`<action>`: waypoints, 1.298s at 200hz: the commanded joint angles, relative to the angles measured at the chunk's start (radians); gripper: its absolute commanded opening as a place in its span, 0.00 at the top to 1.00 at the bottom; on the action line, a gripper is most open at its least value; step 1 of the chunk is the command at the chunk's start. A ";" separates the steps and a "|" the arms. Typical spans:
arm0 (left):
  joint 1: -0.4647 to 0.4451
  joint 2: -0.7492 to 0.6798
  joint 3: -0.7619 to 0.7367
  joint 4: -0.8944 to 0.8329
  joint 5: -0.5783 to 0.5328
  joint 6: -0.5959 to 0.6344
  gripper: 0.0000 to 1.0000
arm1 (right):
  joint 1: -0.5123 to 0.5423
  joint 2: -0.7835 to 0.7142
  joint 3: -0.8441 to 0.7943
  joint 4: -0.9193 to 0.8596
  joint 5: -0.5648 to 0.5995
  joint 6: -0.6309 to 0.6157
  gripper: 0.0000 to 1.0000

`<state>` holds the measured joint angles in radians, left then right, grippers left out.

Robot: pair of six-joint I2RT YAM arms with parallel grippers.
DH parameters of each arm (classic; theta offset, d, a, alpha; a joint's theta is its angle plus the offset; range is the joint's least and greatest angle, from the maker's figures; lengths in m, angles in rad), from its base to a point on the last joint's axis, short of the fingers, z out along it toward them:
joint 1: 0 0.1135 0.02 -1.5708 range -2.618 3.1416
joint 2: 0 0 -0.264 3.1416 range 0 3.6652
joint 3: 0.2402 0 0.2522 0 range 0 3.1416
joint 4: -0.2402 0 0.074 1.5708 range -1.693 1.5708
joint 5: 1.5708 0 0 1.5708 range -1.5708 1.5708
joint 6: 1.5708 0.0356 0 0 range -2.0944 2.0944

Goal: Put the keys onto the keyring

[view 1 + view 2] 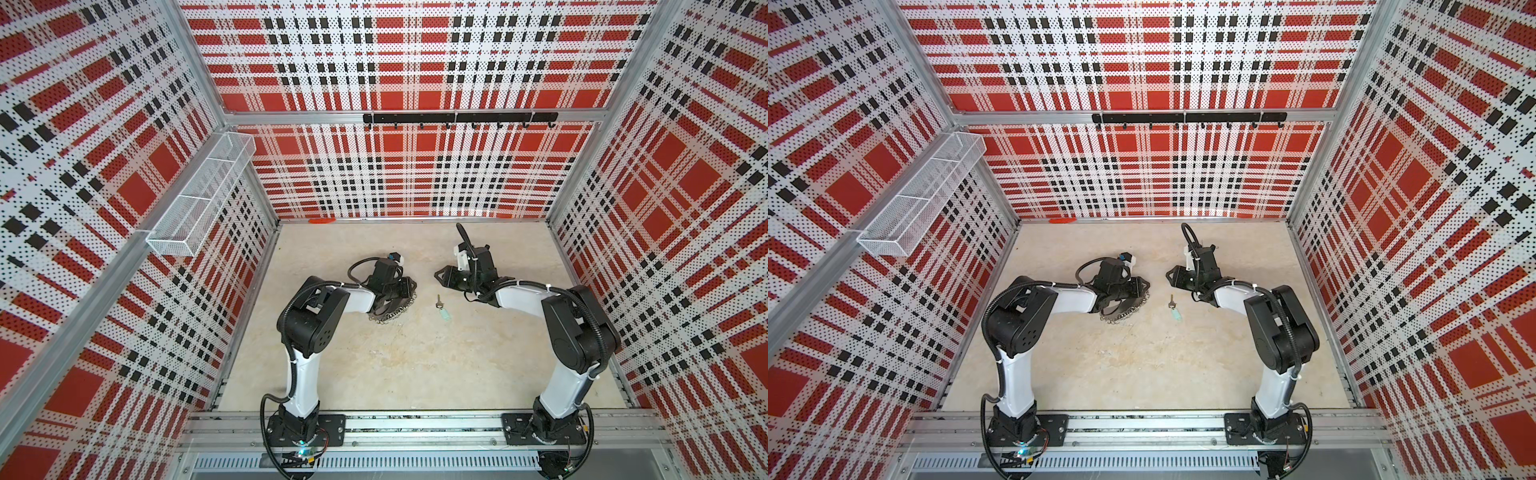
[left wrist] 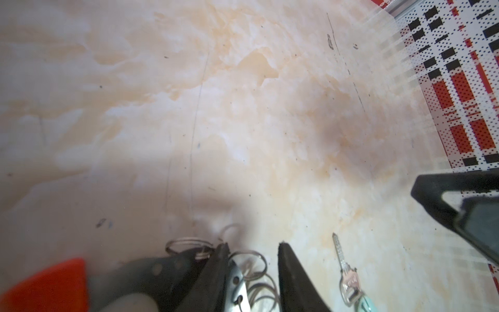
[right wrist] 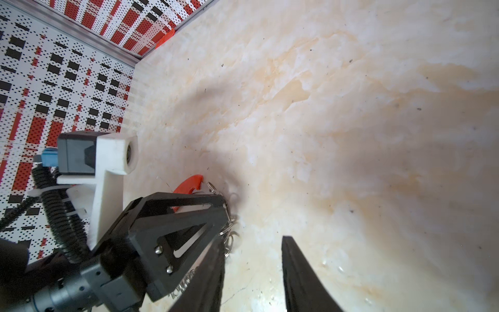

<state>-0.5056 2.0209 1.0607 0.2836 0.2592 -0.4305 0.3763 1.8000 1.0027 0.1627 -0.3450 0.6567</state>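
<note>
Seeing key [image 1: 439, 300] with teal tag [image 1: 445, 312] flat on bench [image 1: 395, 365] just beside keyring [image 1: 390, 313]. Likely light, thin, slippery: pinch at tag. Reading left gripper [image 2: 252, 244] part-open astride keyring's wire loops [image 2: 249, 260], right gripper [image 3: 253, 239] part-open, empty.

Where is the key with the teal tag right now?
In both top views the key lies flat on the table near its middle, right of the keyring and, in the picture, just below the right gripper, touching neither.
</note>
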 commanded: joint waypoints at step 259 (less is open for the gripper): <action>0.116 -0.323 -0.213 0.031 0.056 -0.052 0.75 | 0.114 0.373 0.361 -0.201 -0.146 -0.246 0.81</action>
<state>-0.3931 1.7203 0.8513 0.3042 0.2935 -0.4896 0.4908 2.1448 1.3346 -0.0246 -0.4644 0.4339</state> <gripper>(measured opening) 0.247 0.203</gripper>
